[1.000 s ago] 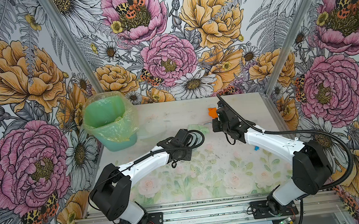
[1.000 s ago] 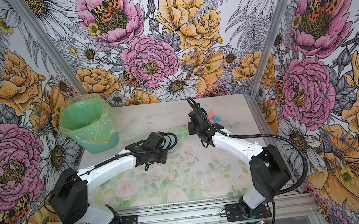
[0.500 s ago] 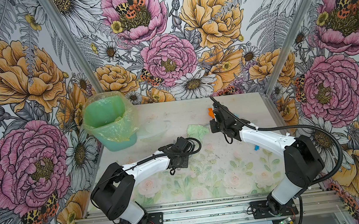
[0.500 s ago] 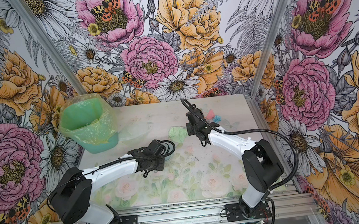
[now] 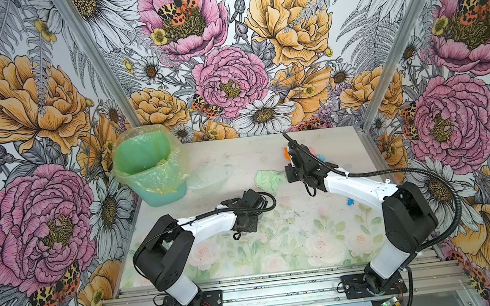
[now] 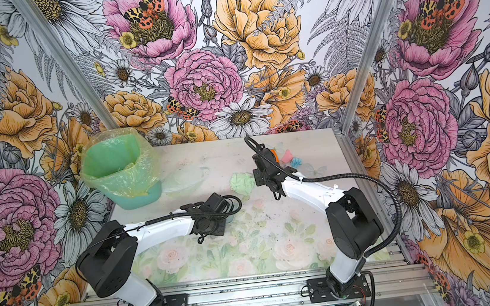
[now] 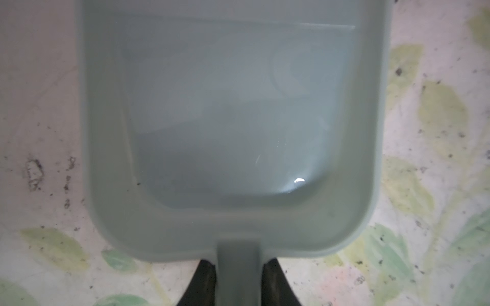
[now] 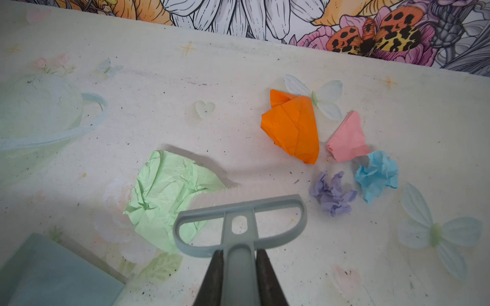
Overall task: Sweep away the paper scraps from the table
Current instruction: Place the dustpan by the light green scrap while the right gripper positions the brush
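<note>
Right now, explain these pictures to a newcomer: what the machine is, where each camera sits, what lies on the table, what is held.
Two robot arms stand at the near edge of the table, each ending in a two-fingered gripper. Two pictures look down from overhead; two come from cameras on the wrists. The left gripper is shut on the handle of an empty grey-blue dustpan. The right gripper is shut on a grey brush, bristles beside the pale green scrap. Nearby lie an orange scrap, a pink scrap, a light blue scrap and a lilac scrap. A bag-lined green bin stands at the far left.
</note>
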